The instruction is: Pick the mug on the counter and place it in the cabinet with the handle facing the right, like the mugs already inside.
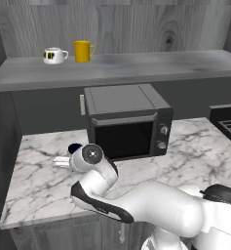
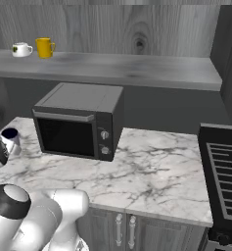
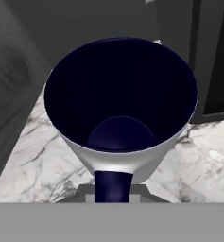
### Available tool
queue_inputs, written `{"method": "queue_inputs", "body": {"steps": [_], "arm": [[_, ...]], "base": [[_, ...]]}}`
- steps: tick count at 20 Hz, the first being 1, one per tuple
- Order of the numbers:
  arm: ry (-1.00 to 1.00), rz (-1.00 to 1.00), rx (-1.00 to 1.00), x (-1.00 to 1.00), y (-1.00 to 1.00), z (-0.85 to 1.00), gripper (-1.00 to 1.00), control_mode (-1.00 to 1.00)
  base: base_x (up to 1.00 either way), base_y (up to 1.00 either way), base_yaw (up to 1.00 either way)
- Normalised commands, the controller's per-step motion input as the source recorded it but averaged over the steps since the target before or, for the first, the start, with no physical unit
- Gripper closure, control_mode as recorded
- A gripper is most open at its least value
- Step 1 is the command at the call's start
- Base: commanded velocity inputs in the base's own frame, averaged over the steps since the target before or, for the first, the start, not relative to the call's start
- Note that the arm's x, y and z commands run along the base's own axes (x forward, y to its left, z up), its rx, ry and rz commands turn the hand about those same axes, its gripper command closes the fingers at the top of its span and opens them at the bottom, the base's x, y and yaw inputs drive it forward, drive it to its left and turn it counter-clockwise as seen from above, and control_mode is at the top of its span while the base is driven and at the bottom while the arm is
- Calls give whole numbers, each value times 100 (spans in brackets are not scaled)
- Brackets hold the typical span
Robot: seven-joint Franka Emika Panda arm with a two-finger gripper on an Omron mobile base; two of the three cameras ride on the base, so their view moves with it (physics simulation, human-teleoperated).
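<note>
While the white arm bends low over the counter (image 1: pixel 195 146), the mug (image 3: pixel 120 108) stands upright on the marble at the slab's far left end, at about nine o'clock from the dark microwave (image 1: pixel 129 122). Seen from the hand, its navy mouth gapes right below the camera, with the navy handle pointing to six o'clock, toward the hand. Whether the gripper's jaws are spread or closed on the mug cannot be told. Above, the cabinet (image 2: pixel 137 73) holds a squat white cup (image 1: pixel 54 55) and a yellow mug (image 1: pixel 82 51) side by side at its left end, the yellow mug's handle to the right.
</note>
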Motion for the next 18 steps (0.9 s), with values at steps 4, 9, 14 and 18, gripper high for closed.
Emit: {"method": "queue_inputs", "body": {"steps": [4,9,14,18], "arm": [[0,0,7,-18,0,48,100,-100],[0,0,4,-36,0,48,100,-100],[0,3,4,-40,0,60,100,-100],[0,4,5,-38,-1,43,100,-100]], "base": [[0,0,0],[0,0,0],[0,0,0],[0,0,0]]}}
